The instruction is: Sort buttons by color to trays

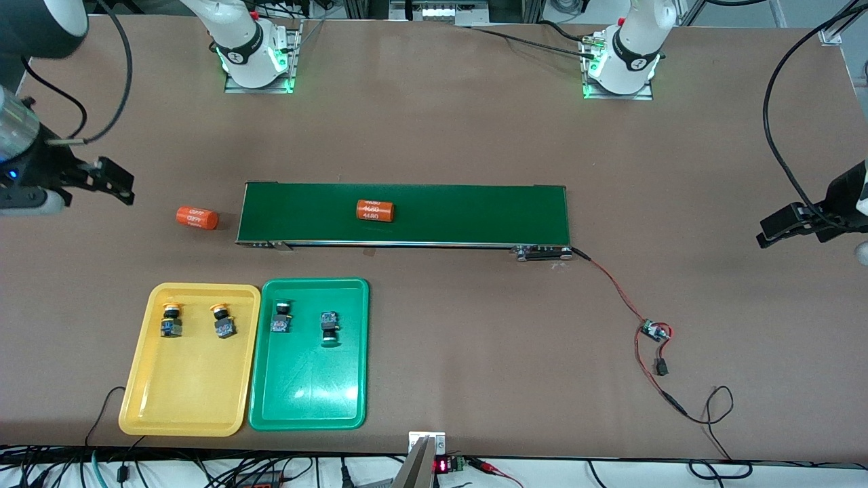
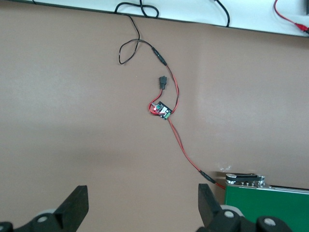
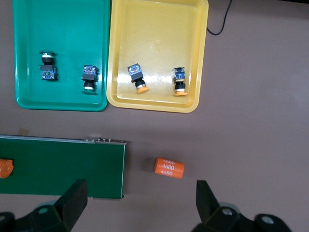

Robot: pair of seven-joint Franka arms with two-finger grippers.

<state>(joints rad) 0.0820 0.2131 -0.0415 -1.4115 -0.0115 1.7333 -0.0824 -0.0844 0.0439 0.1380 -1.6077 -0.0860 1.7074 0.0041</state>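
With both yellow-capped buttons in the yellow tray and both green-capped buttons in the green tray, the empty right gripper, jaws apart, hangs nearer than the equally spread left gripper.

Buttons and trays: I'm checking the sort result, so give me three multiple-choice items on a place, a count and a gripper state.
1. Where does the yellow tray lie?
A. beside the green tray, toward the right arm's end
B. on the conveyor belt
C. farther from the front camera than the belt

2. How many buttons lie in the green tray?
A. none
B. two
C. four

3. How are the grippers?
A. both open and empty
B. both shut on buttons
C. one holds a tray

Answers: 1 A, the trays sit side by side; 2 B, two green-capped buttons; 3 A, left gripper and right gripper show spread fingers.
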